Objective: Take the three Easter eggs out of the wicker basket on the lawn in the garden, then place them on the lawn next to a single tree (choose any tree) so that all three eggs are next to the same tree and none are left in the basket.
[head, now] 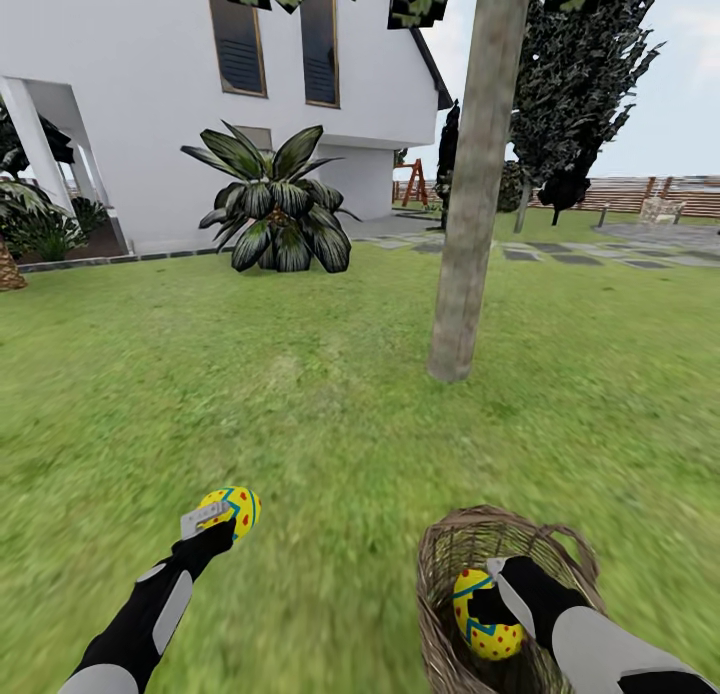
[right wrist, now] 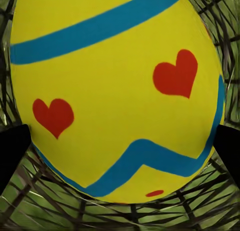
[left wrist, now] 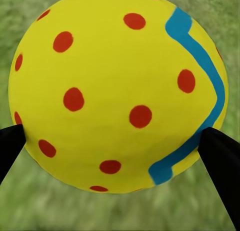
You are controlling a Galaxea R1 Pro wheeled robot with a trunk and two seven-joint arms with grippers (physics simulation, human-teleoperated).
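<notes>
My left gripper [head: 214, 524] is shut on a yellow Easter egg [head: 236, 508] with red dots and a blue zigzag, held low over the lawn [head: 320, 394]. Up close, that egg [left wrist: 117, 88] sits between the two black fingertips [left wrist: 220, 161]. My right gripper [head: 492, 602] reaches down into the wicker basket [head: 448, 540] and is shut on another Easter egg [head: 484, 626]. In the right wrist view this egg [right wrist: 117, 91] has red hearts and blue bands, with the basket's weave [right wrist: 45, 206] behind it. The tree [head: 470, 224] stands on the grass just beyond the basket.
A palm-like plant [head: 275, 209] grows left of the trunk in front of the white house [head: 150, 94]. Paving stones [head: 575, 257], dark conifers [head: 580, 84] and a wooden fence [head: 620, 194] lie far right. Open grass spreads between my arms and the trunk.
</notes>
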